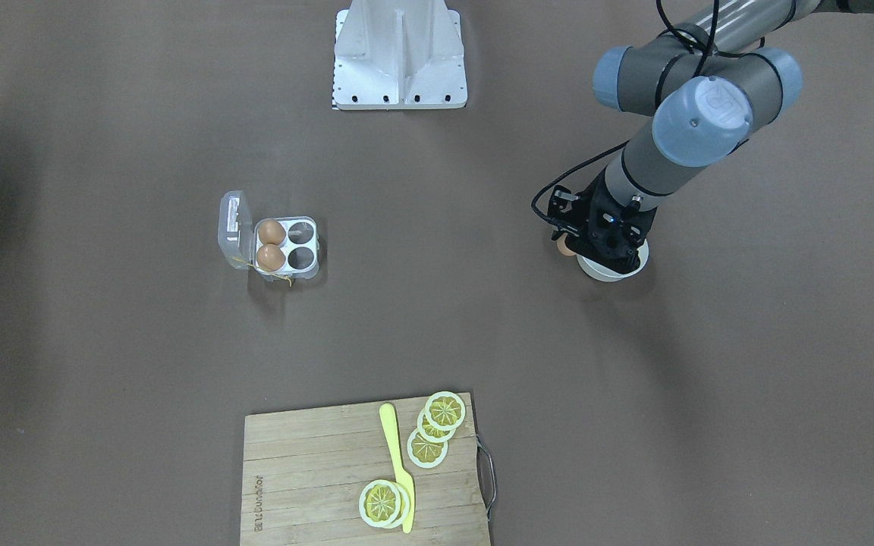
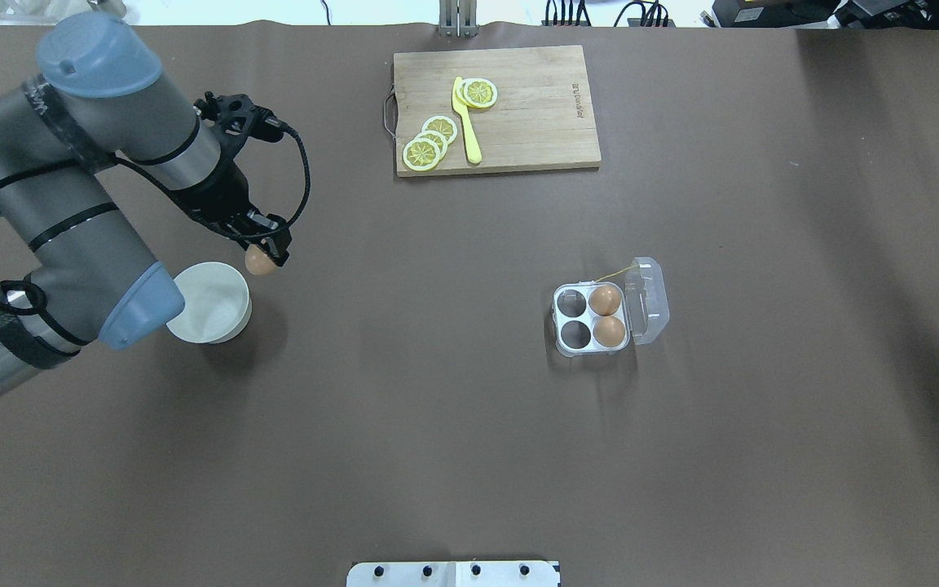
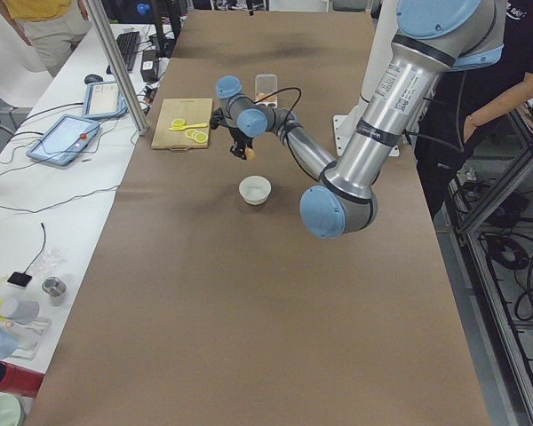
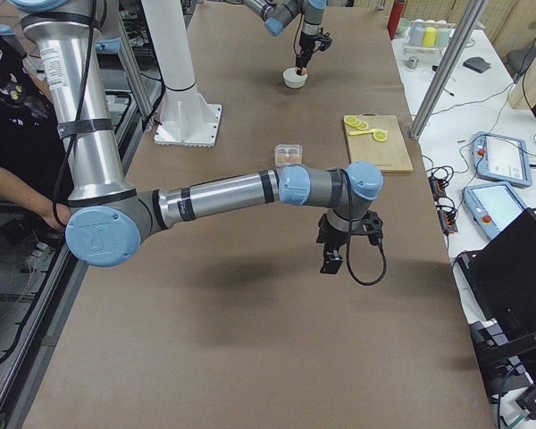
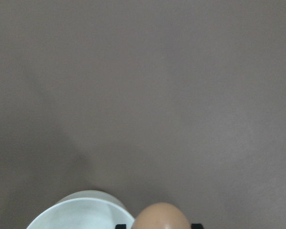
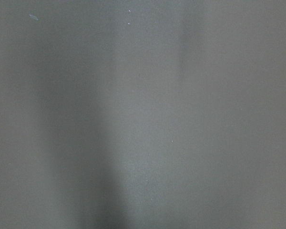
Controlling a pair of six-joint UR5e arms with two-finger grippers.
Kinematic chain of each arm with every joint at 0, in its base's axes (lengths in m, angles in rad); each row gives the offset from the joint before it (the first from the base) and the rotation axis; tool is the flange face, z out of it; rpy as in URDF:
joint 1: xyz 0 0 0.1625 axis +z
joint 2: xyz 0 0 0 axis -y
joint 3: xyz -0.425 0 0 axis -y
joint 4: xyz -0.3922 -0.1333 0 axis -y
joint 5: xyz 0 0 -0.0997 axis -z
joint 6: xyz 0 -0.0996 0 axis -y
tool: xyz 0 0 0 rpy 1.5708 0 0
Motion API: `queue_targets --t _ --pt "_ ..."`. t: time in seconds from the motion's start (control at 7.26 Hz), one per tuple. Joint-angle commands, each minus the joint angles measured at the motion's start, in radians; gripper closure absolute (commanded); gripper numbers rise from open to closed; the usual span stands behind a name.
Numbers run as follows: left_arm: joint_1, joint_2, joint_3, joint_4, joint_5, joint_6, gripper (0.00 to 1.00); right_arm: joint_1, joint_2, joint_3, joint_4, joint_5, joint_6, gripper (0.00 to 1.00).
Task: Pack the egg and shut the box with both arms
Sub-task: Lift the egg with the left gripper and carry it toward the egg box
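My left gripper (image 2: 267,254) is shut on an orange-brown egg (image 2: 257,262) and holds it just beside the rim of a round white bowl (image 2: 209,303). The egg also shows in the front view (image 1: 563,246) and at the bottom of the left wrist view (image 5: 162,217). The clear box (image 2: 569,318) sits far to the right with its lid (image 2: 649,310) open. Two eggs (image 2: 605,300) fill the cells next to the lid; the other two cells are empty. My right gripper (image 4: 332,259) shows in the right side view, above bare table; I cannot tell if it is open.
A wooden cutting board (image 2: 535,122) with lemon slices (image 2: 422,152) and a yellow knife (image 2: 466,122) lies at the far edge. The white metal stand (image 1: 399,57) is at the robot's side. Operators stand beside the table in the side views.
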Motion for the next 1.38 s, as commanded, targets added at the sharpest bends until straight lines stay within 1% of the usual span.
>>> queue_targets --t 0.0,0.14,0.28,0.55,0.69,0.83,0.96,1.1,1.24 --pt "0.015 -0.066 0.002 -0.083 0.002 -0.189 0.51 0.0 0.002 -0.005 -0.001 0.002 0.0 0.0" --pt "0.063 -0.067 0.014 -0.202 0.011 -0.324 0.51 0.0 0.004 -0.005 -0.001 0.002 0.0 0.0" --pt "0.078 -0.092 0.05 -0.308 0.02 -0.426 0.51 0.0 0.004 -0.005 -0.001 0.002 0.0 0.0" --pt "0.17 -0.145 0.09 -0.46 0.174 -0.589 0.51 0.0 0.002 -0.005 -0.001 0.003 0.0 0.0" --pt "0.208 -0.197 0.151 -0.525 0.239 -0.659 0.51 0.0 0.002 -0.005 -0.002 0.003 0.0 0.0" --pt "0.256 -0.256 0.219 -0.589 0.329 -0.71 0.51 0.0 0.001 -0.005 -0.002 0.005 0.0 0.0" --pt "0.291 -0.261 0.235 -0.643 0.398 -0.733 0.51 0.0 -0.001 -0.005 -0.001 0.005 0.0 0.0" --pt "0.304 -0.267 0.235 -0.652 0.423 -0.743 0.51 0.0 -0.001 -0.005 -0.002 0.005 0.0 0.0" --pt "0.333 -0.287 0.239 -0.656 0.49 -0.767 0.51 0.0 -0.001 -0.005 -0.004 0.006 0.0 0.0"
